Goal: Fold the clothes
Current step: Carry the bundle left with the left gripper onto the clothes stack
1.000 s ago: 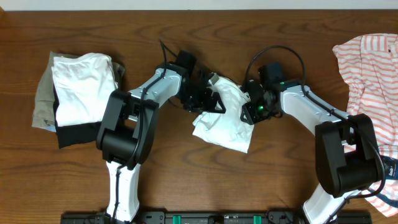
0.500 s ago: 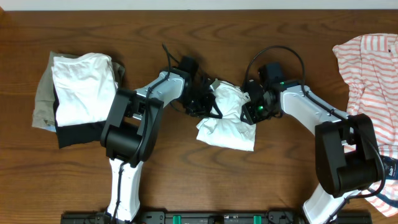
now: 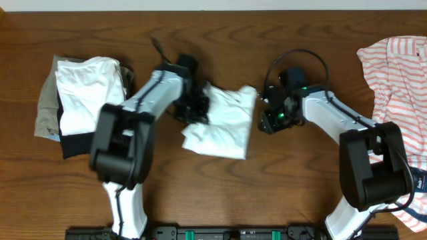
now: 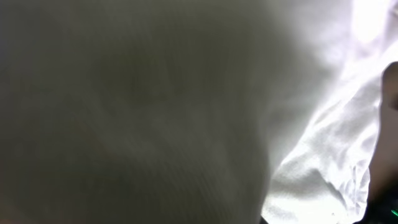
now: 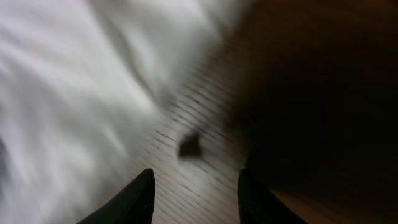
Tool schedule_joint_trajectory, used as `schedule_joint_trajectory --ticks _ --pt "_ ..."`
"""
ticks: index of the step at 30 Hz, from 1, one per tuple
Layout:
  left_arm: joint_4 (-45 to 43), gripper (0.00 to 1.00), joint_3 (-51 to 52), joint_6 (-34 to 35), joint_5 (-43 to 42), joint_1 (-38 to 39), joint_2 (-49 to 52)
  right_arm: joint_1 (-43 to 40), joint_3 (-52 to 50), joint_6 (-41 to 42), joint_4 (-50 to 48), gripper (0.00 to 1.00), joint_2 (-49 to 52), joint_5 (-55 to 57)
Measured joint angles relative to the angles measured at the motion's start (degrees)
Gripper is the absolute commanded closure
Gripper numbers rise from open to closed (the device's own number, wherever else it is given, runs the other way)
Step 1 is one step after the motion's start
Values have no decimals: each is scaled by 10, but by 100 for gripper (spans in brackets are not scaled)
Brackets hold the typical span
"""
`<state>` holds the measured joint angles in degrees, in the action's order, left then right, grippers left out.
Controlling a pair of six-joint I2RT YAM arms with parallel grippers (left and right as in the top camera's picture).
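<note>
Currently, left pincer: clamped on white garment, left edge
Right pincer: parted, empty, just beside garment
Surface: wood

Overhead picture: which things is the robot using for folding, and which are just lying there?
Part of the job: white shirt in the middle, pinched by the left gripper; stacked pile on the left; striped top on the right.
Just there: wooden table; black rail along the near edge.
</note>
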<state>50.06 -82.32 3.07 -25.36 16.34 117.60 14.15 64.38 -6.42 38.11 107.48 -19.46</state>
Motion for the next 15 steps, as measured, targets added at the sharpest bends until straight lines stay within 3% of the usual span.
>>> schedule_joint_trajectory --ticks 8,15 --pt "10 94 0 1 158 -75 -110 -28 16 0 6 57 -80 4" --pt "42 94 -21 -19 256 -117 -141 -30 19 0 15 57 -114 5"
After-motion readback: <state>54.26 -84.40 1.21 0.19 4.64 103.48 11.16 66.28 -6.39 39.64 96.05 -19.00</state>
